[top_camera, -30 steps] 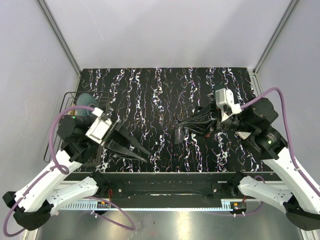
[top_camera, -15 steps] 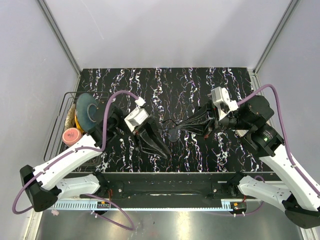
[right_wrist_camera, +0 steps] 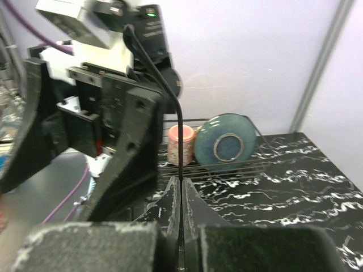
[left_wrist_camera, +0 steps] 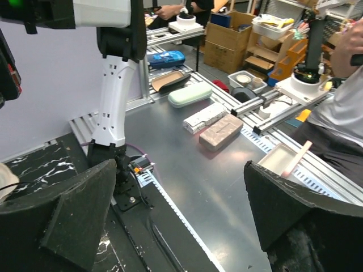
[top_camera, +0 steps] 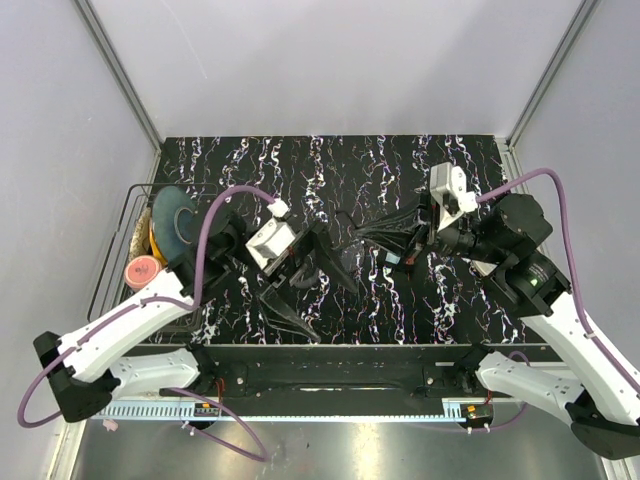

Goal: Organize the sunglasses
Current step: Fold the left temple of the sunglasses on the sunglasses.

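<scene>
The sunglasses are dark and hard to make out on the black marbled table (top_camera: 300,160). Their thin black temple arm (right_wrist_camera: 180,113) rises straight out of my right gripper (right_wrist_camera: 180,180), which is shut on it. In the top view that right gripper (top_camera: 368,236) hangs right of centre, with the temple arm (top_camera: 355,226) reaching left from it. My left gripper (top_camera: 333,312) is at the table's middle, close to the sunglasses, with its jaws wide open. In the left wrist view the left gripper (left_wrist_camera: 181,215) has nothing between its fingers (left_wrist_camera: 79,209) and faces past the table's near edge.
A wire rack (top_camera: 135,205) at the table's left edge holds a teal plate (top_camera: 175,222) and a pink cup (top_camera: 143,270). The right wrist view shows the plate (right_wrist_camera: 227,146) and the cup (right_wrist_camera: 181,144) behind the left arm's black gripper body (right_wrist_camera: 113,130).
My left arm swung from beside the rack to the table's middle, and its jaws sprang wide open. The right gripper stayed shut on the sunglasses and shifted slightly up and back.
</scene>
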Motion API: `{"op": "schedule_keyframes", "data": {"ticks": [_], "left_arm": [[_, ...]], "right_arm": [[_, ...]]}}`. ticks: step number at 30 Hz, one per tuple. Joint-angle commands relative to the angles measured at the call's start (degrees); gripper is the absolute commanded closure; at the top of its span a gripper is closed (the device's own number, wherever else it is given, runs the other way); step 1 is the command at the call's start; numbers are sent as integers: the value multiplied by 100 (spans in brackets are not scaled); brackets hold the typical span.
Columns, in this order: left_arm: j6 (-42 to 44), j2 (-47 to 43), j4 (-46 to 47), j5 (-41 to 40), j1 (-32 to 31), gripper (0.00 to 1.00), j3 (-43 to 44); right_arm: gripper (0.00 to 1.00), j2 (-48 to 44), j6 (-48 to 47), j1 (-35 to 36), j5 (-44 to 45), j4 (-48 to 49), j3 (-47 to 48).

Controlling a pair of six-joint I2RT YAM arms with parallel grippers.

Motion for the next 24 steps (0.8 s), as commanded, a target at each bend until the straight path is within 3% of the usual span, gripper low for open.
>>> {"op": "schedule_keyframes", "data": {"ticks": [1,9,11,13,14,16,17,20,24], "left_arm": [[1055,-755,-903,-674,-11,1,286],[1652,-1627,-1657,-859,-11,1,110],[2229,-1820,-2193,-1182,-11,7,153],[2435,-1961,-2809,-1552,-2,21,224],[2522,-1987,-2950,-1919,-2,37,250],[2655,-1962,-3372,-2124,-11,57,382],[2681,-1918,-3478,-2230,-2,72,434],[2690,-1724,-3725,-2091,-11,84,610],[2717,-1566,-3734,-1722,-11,90,672]], "right_arm": [[100,-156,94,-3,1100,468,-130],[100,-25,173,-3,1603,600,-262],[100,-24,156,-3,1560,608,-254],[100,-24,68,5,1350,608,-201],[100,-42,24,-3,1235,574,-175],[100,-103,-125,-12,805,372,-70],[100,-130,-143,-4,656,275,-17],[100,-217,-485,-3,128,-225,229],[100,-314,-924,-3,-250,-1103,519]]}}
